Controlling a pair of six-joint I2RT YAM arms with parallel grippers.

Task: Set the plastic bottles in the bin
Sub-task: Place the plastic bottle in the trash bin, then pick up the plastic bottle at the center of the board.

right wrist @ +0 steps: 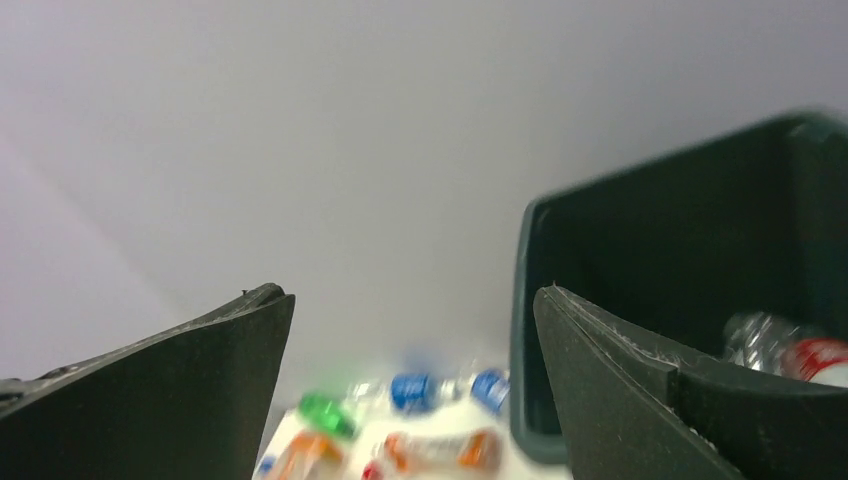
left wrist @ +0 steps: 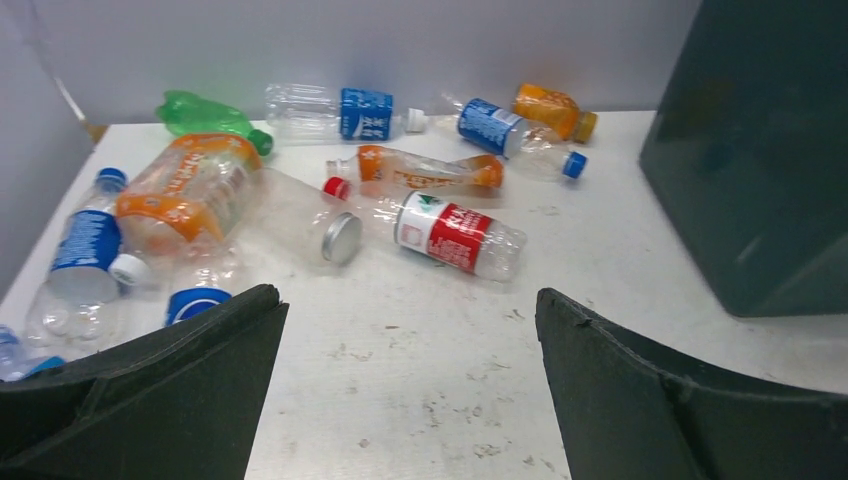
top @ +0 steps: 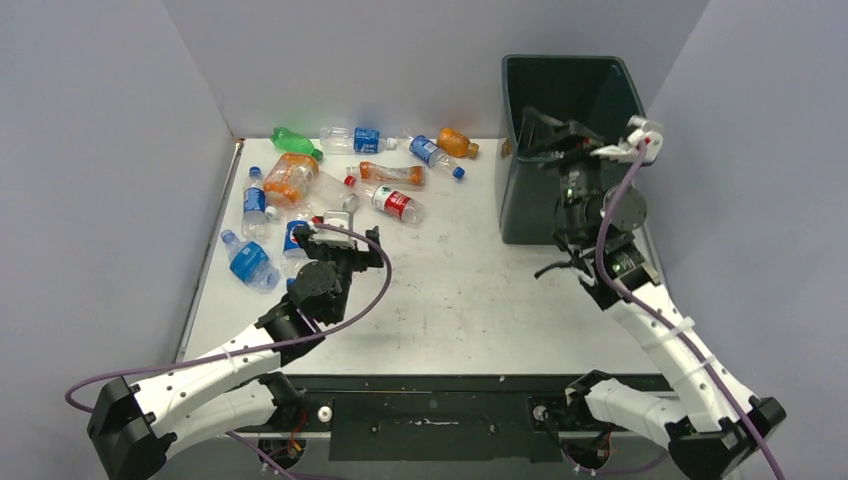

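Several plastic bottles lie in a cluster at the table's back left. Among them are a green one (top: 297, 141), an orange one (top: 456, 143), a large orange-labelled one (top: 290, 178) and a red-labelled clear one (top: 397, 204). My left gripper (top: 360, 245) is open and empty, well above the table just in front of the cluster. The red-labelled bottle (left wrist: 460, 235) lies ahead of my left gripper (left wrist: 410, 390). The dark green bin (top: 520, 200) stands at the back right. My right gripper (top: 548, 135) is open and empty above its opening. A red-labelled bottle (right wrist: 795, 350) lies inside the bin (right wrist: 530, 380).
Grey walls enclose the table on the left, back and right. A blue bottle (top: 250, 262) and a blue-labelled one (top: 254, 200) lie near the left edge. The bin's wall (left wrist: 760, 150) stands to the right of the left gripper. Bare tabletop (top: 470, 290) lies between the arms.
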